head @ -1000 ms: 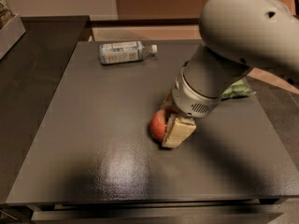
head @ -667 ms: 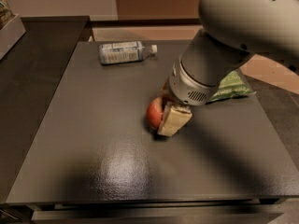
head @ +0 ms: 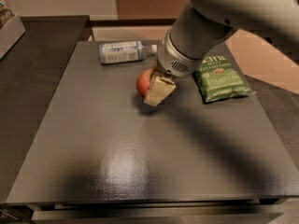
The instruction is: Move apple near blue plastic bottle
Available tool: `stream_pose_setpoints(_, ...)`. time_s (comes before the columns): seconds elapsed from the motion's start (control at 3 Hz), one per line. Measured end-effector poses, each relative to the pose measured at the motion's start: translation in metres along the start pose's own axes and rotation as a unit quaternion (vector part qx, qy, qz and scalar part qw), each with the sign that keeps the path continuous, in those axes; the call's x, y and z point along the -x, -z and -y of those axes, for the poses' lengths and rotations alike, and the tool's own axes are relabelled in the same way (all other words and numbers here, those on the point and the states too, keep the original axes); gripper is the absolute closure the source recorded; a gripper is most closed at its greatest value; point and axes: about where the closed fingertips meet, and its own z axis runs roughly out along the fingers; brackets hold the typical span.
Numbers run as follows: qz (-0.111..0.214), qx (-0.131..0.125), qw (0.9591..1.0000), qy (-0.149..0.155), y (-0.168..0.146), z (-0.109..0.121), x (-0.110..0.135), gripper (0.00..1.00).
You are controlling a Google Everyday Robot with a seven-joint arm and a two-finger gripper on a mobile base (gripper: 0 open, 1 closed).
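The red apple (head: 143, 82) is held between the cream fingers (head: 159, 90) of my gripper (head: 150, 87), lifted just above the dark table (head: 117, 148); its shadow falls below it. The gripper is shut on the apple, and only the apple's left side shows. The blue plastic bottle (head: 122, 52) lies on its side at the table's back, cap to the right, a short way up and to the left of the apple. My arm reaches in from the upper right.
A green chip bag (head: 220, 78) lies flat to the right of the gripper. A darker counter (head: 32, 64) adjoins the table on the left, with a box edge (head: 9, 29) at far left. Tan floor lies behind.
My gripper has carried the apple up the table and slightly left, toward the bottle. The arm has drawn back, uncovering the chip bag. The bottle has not moved.
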Motion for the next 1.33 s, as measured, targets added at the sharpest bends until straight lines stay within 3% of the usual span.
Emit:
stream_pose_setpoints(0.67,-0.005,-0.048,0.9961,-0.074,-0.021,0.056,0.017,1.0)
stream_pose_setpoints(1.33,-0.032,-0.085,0.9881,-0.124,-0.046,0.1,0.029,1.0)
